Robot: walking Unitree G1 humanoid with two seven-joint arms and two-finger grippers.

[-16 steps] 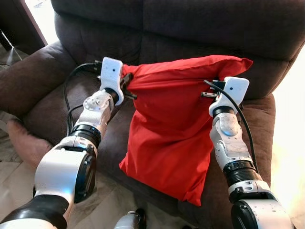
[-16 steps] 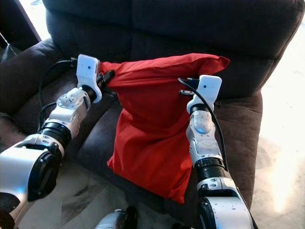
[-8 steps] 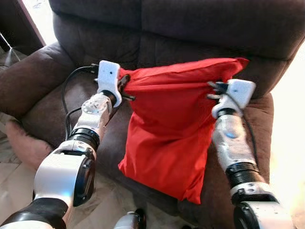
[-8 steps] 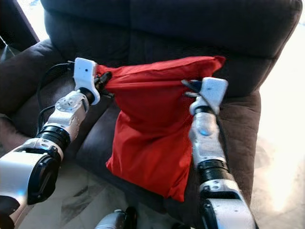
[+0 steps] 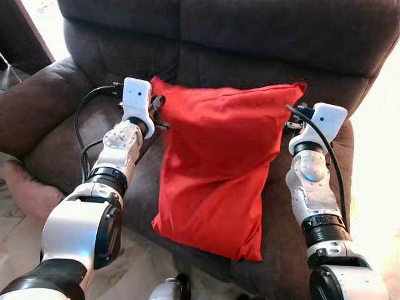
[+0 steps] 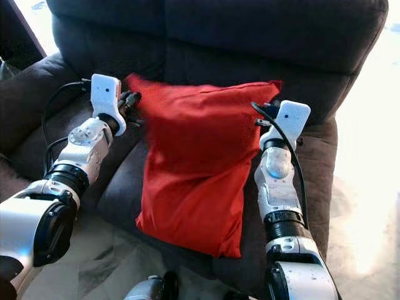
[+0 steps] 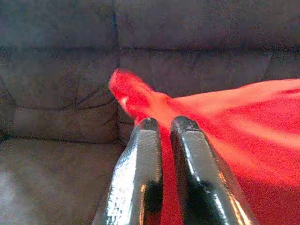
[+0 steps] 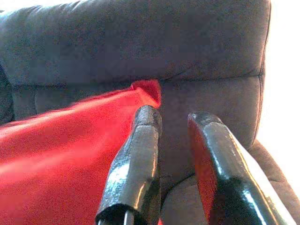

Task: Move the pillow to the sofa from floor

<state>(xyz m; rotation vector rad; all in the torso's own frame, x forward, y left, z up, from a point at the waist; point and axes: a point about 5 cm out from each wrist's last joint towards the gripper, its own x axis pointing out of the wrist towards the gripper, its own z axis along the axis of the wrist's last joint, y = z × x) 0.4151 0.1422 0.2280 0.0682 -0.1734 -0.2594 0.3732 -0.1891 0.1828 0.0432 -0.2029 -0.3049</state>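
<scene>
Our red pillow lies on the sofa seat, its top edge against the backrest and its lower end near the front edge. We judge the placing nearly done; next we should draw both arms clear. Our left pincer has its fingers nearly together just beside the pillow's corner, with no cloth visibly between them. Our right pincer stands apart, empty, beside the other corner. The wrist views show these gaps; the head views hide them.

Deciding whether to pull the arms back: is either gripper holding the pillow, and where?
Nothing is held. Right gripper is open beside the red pillow corner; left gripper is shut with no cloth between its fingers.
</scene>
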